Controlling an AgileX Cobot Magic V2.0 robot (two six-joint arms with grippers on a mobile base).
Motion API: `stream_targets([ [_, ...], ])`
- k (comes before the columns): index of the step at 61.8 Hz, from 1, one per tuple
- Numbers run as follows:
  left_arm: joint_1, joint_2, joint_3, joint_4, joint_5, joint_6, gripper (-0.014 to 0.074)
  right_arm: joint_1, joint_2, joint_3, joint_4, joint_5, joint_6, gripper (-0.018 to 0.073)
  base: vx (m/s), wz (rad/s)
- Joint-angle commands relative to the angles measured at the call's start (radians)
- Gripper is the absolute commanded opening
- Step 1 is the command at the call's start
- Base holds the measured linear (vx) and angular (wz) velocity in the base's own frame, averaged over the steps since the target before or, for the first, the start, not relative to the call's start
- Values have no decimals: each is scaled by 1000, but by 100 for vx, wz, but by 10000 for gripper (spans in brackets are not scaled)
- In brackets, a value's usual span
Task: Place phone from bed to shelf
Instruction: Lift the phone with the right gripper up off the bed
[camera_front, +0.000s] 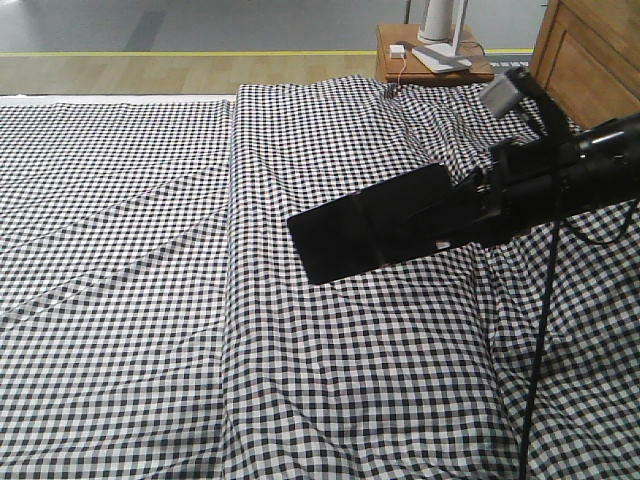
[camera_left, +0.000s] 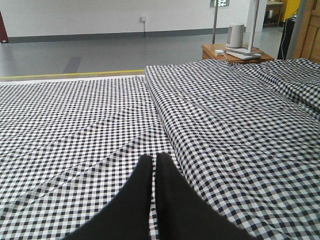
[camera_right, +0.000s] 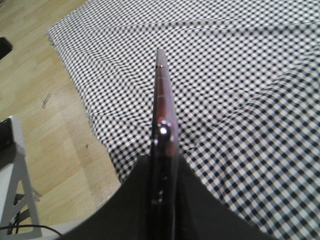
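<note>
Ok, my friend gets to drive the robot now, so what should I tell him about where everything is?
Left gripper: shut, holding nothing, low over the bed.
Right gripper: shut on one end of the phone.
Phone: in the air above the bed, not touching the bedding.
Shelf: beside the bed, at the lower left of the right wrist view.
Done: the phone is picked up off the bed.
Left: carry it to the shelf, set it down, let go.
</note>
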Motion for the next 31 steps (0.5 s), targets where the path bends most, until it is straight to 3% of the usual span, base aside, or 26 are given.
stream_targets([
  [1,1,-5,2,-10,-71,-4,1,48,-46,-25,75,79,0,-2,0,0],
  [31,1,-5,2,-10,-71,-4,1,283,-75,-25,66,79,51,-2,0,0],
])
